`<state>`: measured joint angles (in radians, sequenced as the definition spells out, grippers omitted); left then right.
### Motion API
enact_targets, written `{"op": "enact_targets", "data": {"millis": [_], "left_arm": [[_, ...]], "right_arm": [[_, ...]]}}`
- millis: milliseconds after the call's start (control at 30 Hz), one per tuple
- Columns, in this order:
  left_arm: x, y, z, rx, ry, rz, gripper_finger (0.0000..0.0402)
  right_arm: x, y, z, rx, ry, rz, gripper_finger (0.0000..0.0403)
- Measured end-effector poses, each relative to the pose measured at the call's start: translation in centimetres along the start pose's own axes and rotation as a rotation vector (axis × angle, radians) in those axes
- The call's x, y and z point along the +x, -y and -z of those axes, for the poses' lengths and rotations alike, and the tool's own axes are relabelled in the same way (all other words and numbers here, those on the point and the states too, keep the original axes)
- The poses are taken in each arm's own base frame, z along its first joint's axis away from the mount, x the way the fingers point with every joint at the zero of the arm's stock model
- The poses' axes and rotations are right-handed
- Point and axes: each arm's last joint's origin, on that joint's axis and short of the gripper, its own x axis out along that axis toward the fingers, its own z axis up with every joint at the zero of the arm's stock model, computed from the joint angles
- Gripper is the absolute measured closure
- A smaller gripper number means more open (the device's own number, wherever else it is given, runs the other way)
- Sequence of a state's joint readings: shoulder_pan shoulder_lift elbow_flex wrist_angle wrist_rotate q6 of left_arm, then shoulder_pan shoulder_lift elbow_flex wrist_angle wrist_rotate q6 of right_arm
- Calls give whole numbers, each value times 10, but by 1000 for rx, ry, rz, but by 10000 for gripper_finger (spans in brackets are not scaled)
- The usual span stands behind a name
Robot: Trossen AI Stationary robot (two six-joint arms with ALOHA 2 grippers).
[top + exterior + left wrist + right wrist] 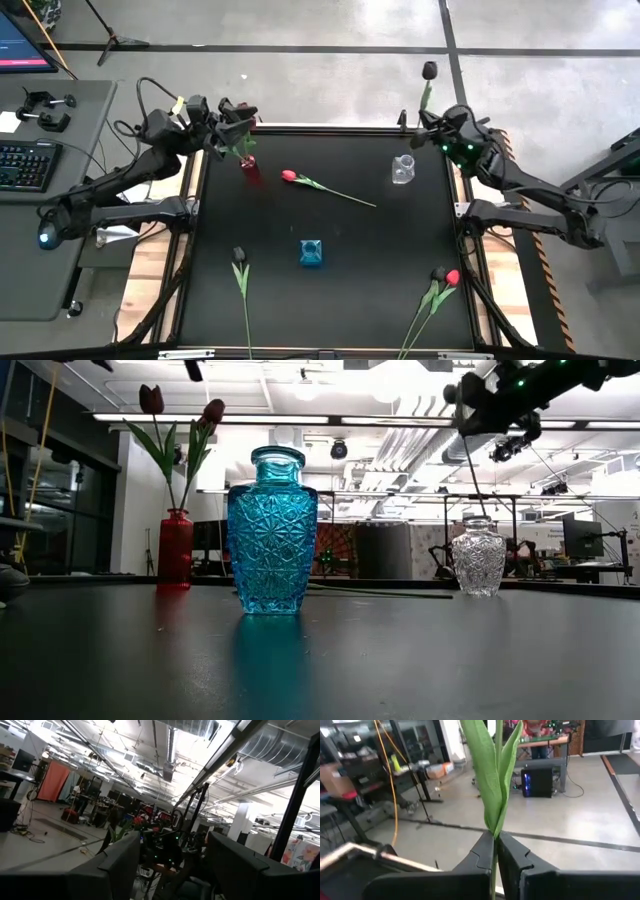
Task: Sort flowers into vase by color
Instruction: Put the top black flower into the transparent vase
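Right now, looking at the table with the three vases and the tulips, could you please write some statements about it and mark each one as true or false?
1. The right gripper is shut on the stem of a dark-headed tulip. True.
2. The clear glass vase already holds a flower. False: it is empty.
3. The red vase holds tulips with dusky heads. True.
4. The blue cut-glass vase stands nearest the right arm. False: it stands near the middle of the black table.
5. A bright red tulip lies flat between the red and clear vases. True.
6. The left gripper holds a flower. False: its fingers are open and empty.
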<state>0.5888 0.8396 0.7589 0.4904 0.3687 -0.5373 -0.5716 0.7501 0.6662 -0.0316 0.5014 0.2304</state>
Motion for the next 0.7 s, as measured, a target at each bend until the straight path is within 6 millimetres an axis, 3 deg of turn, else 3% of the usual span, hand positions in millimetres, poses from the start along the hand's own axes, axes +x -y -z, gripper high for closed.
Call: {"op": "enact_targets", "data": {"millis": [167, 367, 700], "left_arm": [[3, -3, 3, -6, -13, -6, 181], [3, -3, 3, -6, -13, -6, 181], [3, -3, 3, 23, -13, -5, 181]], "right_arm": [[9, -4, 4, -18, -15, 6, 403], [6, -6, -12, 24, 129, -32, 403], [4, -1, 2, -30, -4, 21, 403]]}}
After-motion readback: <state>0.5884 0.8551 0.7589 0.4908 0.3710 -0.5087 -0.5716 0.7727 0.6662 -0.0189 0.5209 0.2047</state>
